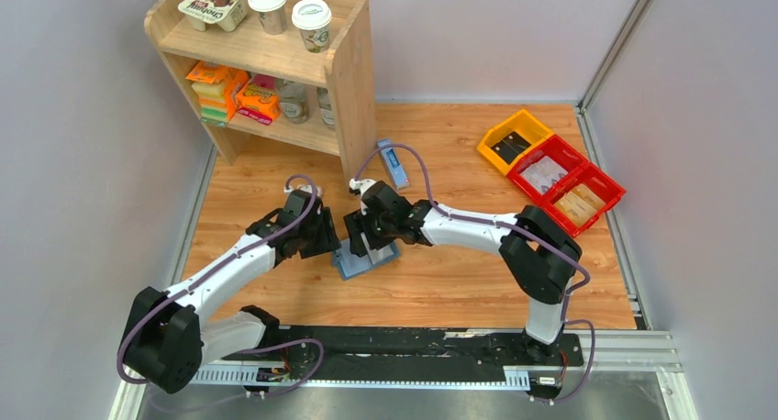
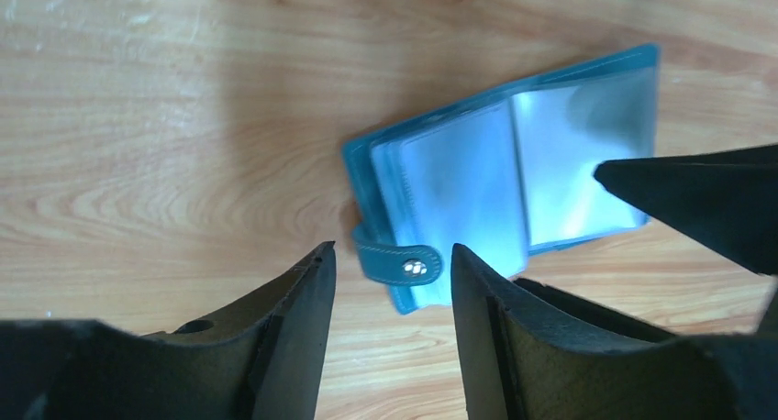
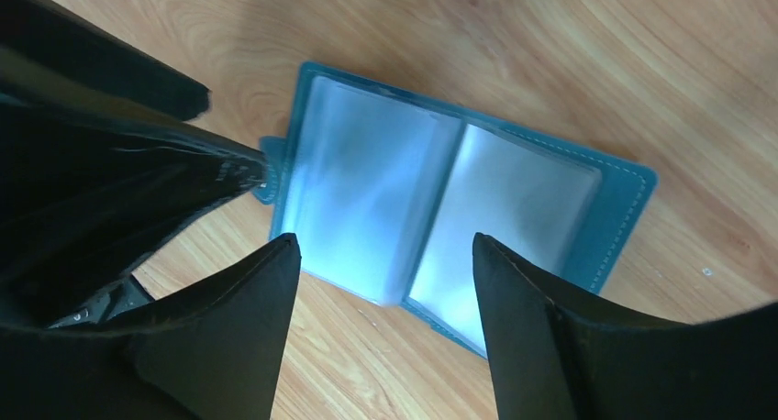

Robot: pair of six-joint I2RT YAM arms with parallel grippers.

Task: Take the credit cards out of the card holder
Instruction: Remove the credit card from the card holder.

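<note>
– Lying opened flat on the wooden table, is that how the card holder is found?
– Yes. It is seen spread like a book between the two arms, near the table's middle. Its pale, shiny inner sleeves are turned up, and its snap tab sticks out on the left arm's side.
– How is the left gripper set?
– Its jaws are parted, with nothing between them. In its wrist view the snap tab is framed between the two fingers; no contact can be made out.
– And the right gripper?
– It is parted as well, poised over the open sleeves, with nothing clamped. One of its fingers is seen in the left wrist view across the holder's far page; whether it touches cannot be told.
– Are cards seen in the sleeves?
– That cannot be told; the sleeves are blurred and glossy.
– What else is nearby?
– A narrow blue-and-white box is laid beside the wooden shelf, farther back and apart from the holder.
</note>
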